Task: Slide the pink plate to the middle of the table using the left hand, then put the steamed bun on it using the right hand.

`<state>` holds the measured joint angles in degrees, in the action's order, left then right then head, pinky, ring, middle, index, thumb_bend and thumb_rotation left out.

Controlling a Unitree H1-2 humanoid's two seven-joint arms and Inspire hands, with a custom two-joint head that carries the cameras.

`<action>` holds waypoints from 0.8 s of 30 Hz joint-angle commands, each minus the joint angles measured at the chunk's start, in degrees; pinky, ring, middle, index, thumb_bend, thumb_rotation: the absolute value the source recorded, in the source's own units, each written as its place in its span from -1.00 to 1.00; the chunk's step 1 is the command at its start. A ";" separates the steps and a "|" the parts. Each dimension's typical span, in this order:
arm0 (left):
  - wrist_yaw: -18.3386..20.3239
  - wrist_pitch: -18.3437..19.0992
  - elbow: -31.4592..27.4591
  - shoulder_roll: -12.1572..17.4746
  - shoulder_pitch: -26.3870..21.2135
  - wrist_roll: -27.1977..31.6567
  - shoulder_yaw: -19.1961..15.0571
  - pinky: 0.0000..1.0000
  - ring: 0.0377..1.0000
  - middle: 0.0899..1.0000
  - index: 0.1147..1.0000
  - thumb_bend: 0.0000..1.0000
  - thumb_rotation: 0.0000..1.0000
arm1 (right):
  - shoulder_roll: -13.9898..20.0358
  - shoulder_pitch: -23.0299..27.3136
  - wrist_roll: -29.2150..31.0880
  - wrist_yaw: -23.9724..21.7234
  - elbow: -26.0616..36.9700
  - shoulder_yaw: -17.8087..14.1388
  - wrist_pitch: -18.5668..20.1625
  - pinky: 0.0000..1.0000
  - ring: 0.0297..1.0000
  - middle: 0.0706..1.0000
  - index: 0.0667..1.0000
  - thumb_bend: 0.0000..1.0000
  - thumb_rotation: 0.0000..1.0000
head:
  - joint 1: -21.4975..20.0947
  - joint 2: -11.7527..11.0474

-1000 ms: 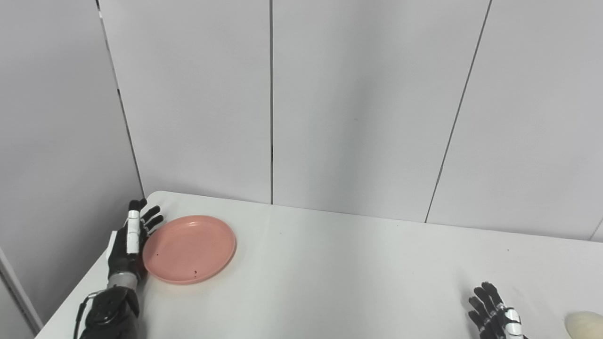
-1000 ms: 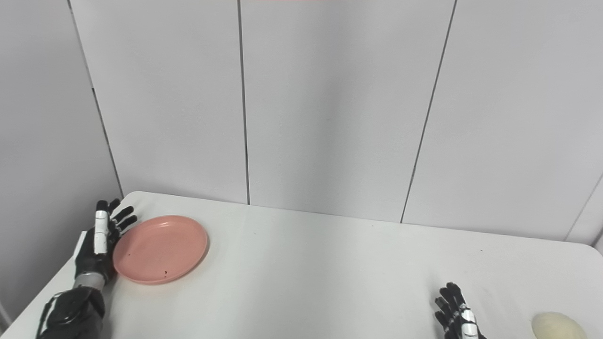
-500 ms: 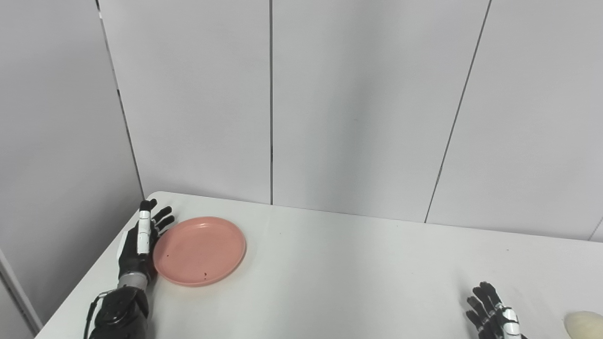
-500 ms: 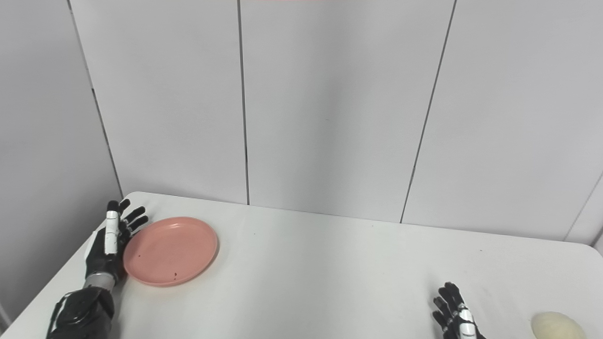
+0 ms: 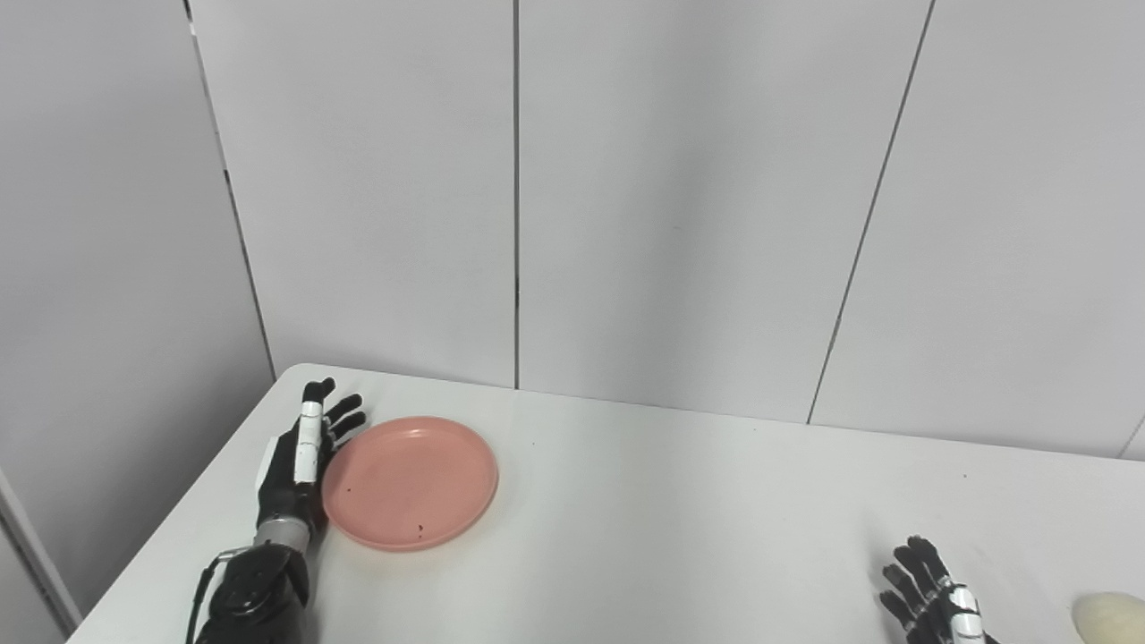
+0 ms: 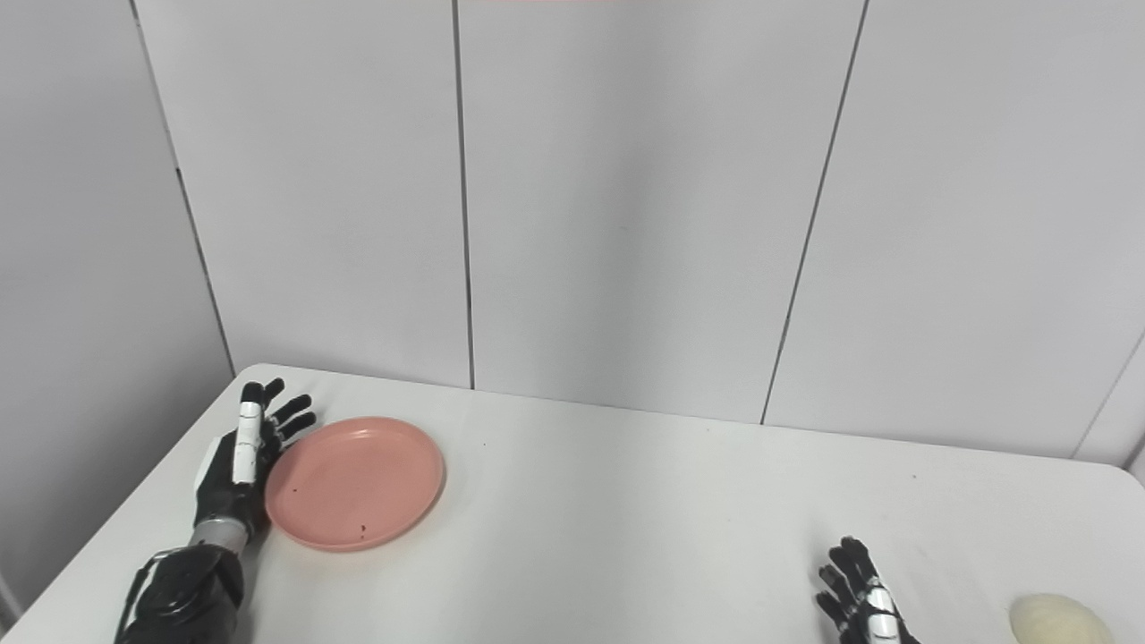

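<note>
The plate [image 5: 410, 481] lies flat on the left part of the white table [image 5: 680, 519], well short of the middle, pink and empty but for a few dark specks on its face. The left hand [image 5: 297, 470] stands on edge just beside the plate's left rim, palm turned toward it, fingers [image 5: 309, 427] stretched out and slightly spread, pointing toward the far wall; the hand looks to be touching the rim, though it grips nothing. Its dark forearm runs down to the bottom left corner. The right hand [image 6: 860, 597] sits low near the bottom edge on the right side of the table, only partly in view, fingers extended and apart, holding nothing. The bun [image 6: 1060, 619], pale and rounded, rests on the table near the bottom right corner, to the right of the right hand and apart from it; in the left eye view it is cut off by the frame. Plate and bun lie well apart, at opposite sides of the table. Grey wall panels [image 5: 680, 206] rise behind the table's far edge.
</note>
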<state>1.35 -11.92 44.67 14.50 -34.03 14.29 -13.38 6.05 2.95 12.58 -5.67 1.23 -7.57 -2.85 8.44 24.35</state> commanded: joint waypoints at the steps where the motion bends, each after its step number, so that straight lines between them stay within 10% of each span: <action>1: 0.81 0.41 -1.88 -0.51 -1.03 -0.23 0.61 0.45 0.66 0.67 0.82 0.89 1.00 | -0.79 -1.93 0.05 -0.28 -1.92 0.32 -1.69 0.83 0.83 0.84 0.81 0.34 0.94 | -0.04 0.12; 24: 2.79 3.33 -7.54 -5.22 1.22 -2.58 5.87 0.46 0.64 0.65 0.79 0.90 0.99 | -1.23 -1.87 -0.36 -0.23 -1.99 0.56 -2.18 0.83 0.82 0.82 0.78 0.42 0.87 | -0.88 0.55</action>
<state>3.21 -9.50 38.39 9.40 -32.02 12.09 -7.84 5.83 2.93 12.09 -5.57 1.25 -7.46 -2.86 7.56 24.87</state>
